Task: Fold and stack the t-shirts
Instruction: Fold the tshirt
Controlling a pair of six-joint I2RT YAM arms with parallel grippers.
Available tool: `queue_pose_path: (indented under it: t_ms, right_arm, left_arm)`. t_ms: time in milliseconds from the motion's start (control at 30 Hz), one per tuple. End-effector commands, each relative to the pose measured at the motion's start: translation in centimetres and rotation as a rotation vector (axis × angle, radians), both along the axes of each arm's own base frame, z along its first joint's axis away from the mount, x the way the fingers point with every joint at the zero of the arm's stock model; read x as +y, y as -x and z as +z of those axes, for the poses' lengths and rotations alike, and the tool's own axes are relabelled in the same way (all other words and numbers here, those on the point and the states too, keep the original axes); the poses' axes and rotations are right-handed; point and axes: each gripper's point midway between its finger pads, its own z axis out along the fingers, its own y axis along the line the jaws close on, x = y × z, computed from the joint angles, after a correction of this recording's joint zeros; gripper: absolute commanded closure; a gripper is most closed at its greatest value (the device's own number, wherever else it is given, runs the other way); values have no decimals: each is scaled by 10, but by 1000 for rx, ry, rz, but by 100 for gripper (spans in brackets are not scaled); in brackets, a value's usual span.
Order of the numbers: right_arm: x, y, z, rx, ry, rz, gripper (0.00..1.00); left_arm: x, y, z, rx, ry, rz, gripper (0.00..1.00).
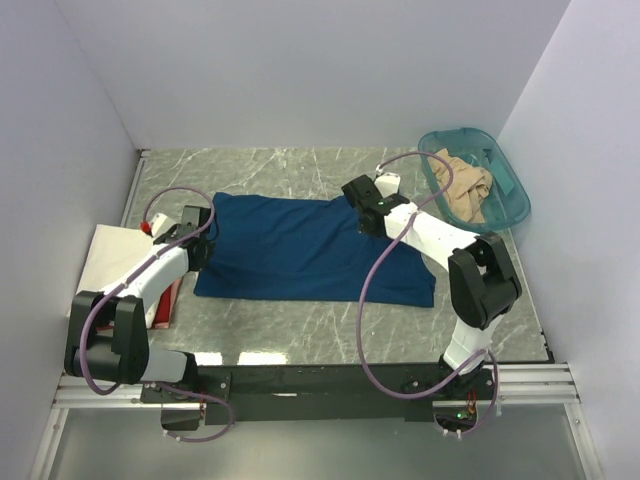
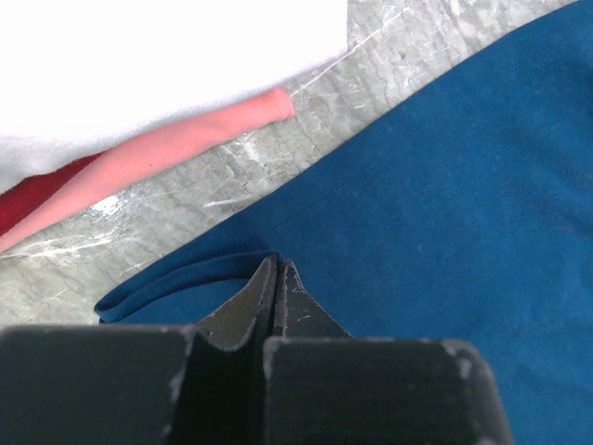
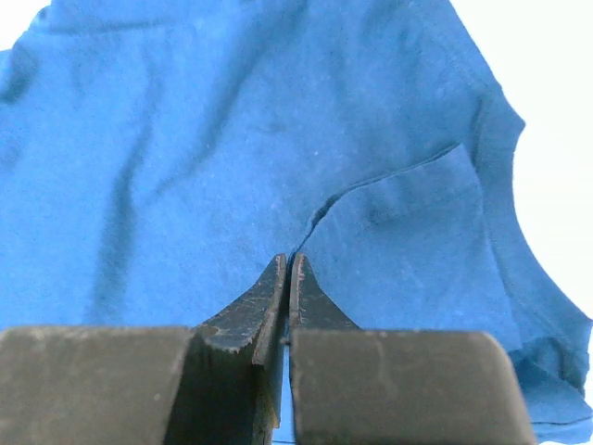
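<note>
**Navy cloth pinched at 2 points on the desk**

Grey, marble-veined and hard, the desk (image 1: pixel 330 335) is the biggest surface here, smooth with a slight sheen. Spread flat across its middle lies the navy t-shirt (image 1: pixel 300 250), a matte knit forming a rough rectangle, lightly wrinkled, with stitched hems and 1 sleeve seam showing in the right wrist view. It should handle as light, limp and thin: it will sag between any 2 holds and drag on the desk, so corners and doubled hems look like the safest places to take it.

At the far right stands the teal tub (image 1: pixel 515 205), translucent rigid plastic with rounded corners, and the tan t-shirt (image 1: pixel 462 190) is crumpled inside it. At the left edge the cream t-shirt (image 1: pixel 110 255) lies as a flat pale slab over a pink-red item (image 2: pixel 185 139) I cannot identify.

The left gripper (image 2: pixel 276 264) is closed, its tips meeting on the doubled hem at the navy t-shirt's left end. The right gripper (image 3: pixel 288 261) is closed too, and creases run into its tips beside the sleeve's edge, well in from the far edge, so it appears to pinch the cloth.
</note>
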Motion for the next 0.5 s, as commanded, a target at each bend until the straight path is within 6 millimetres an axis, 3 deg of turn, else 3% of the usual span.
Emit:
queue_pose_path:
  t_ms: [0,467]
  right_arm:
    - [-13,-3,22,-60,16,-41,100]
    - [-28,-6,29,-69,20,-61,100]
  left_arm:
    - [1,-2,11,-20,-18,-9,99]
    - [4,-14,21,-34,-40,3,99]
